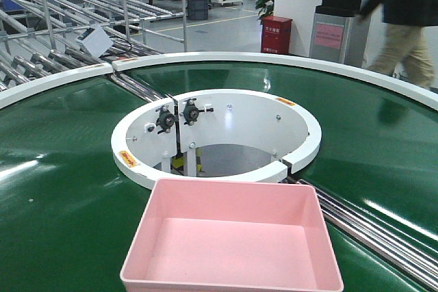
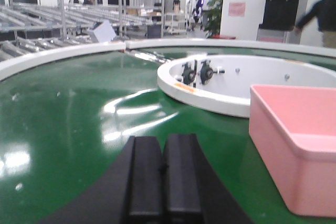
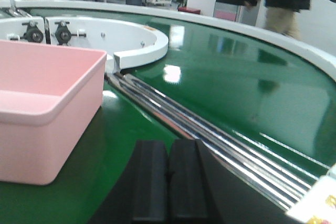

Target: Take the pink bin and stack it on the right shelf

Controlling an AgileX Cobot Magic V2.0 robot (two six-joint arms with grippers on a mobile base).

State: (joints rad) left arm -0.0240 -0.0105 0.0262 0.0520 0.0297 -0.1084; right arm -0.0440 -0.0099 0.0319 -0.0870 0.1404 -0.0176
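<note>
Both the left gripper point(image 2: 163, 179) and right gripper point(image 3: 169, 182) are shown closed and empty. Between them on the green belt point(image 1: 61, 189), the empty pink bin point(image 1: 233, 251) is judged light, stiff and slick-walled, best clamped from both sides under its rolled rim. It is seen at two o'clock from the left one and ten o'clock from the right, touching neither.

A green conveyor belt point(image 1: 61, 169) curves round a white ring point(image 1: 219, 111), a red box point(image 1: 276, 34) and a person point(image 1: 409, 25) beyond.

The pink bin point(image 1: 233, 251) is smooth matt plastic, the green belt point(image 1: 61, 203) glossy, the rollers point(image 1: 380, 230) shiny metal.
</note>
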